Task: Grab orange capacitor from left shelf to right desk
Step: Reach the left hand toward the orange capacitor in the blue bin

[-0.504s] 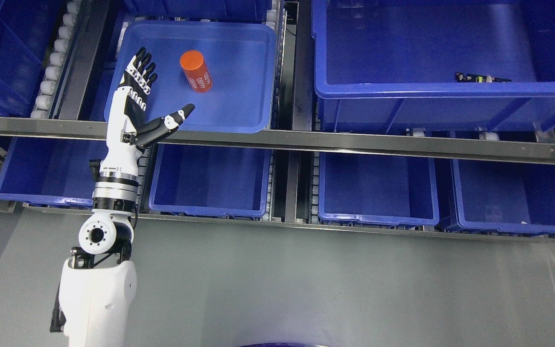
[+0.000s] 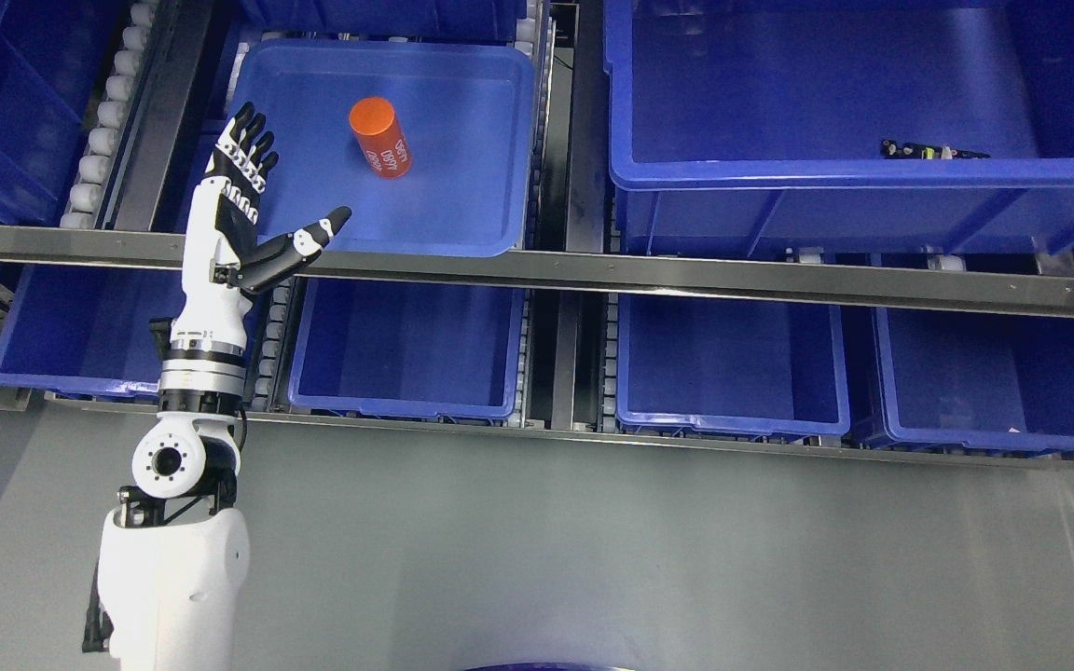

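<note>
An orange capacitor (image 2: 379, 136), a short cylinder with white print, stands upright in a shallow blue tray (image 2: 462, 205) on the upper shelf level. My left hand (image 2: 267, 191) is raised at the tray's left edge, open, fingers (image 2: 243, 149) pointing up and thumb (image 2: 313, 238) stretched out to the right. It holds nothing and stands well left of the capacitor, apart from it. The right arm does not show.
A steel rail (image 2: 649, 273) crosses in front of the tray. A large blue bin (image 2: 835, 168) at the upper right holds a small dark part (image 2: 929, 149). Several blue bins (image 2: 406, 354) line the lower level. Grey floor (image 2: 593, 550) lies below.
My left hand and arm have shifted left and slightly down, away from the capacitor. The capacitor and tray have not moved.
</note>
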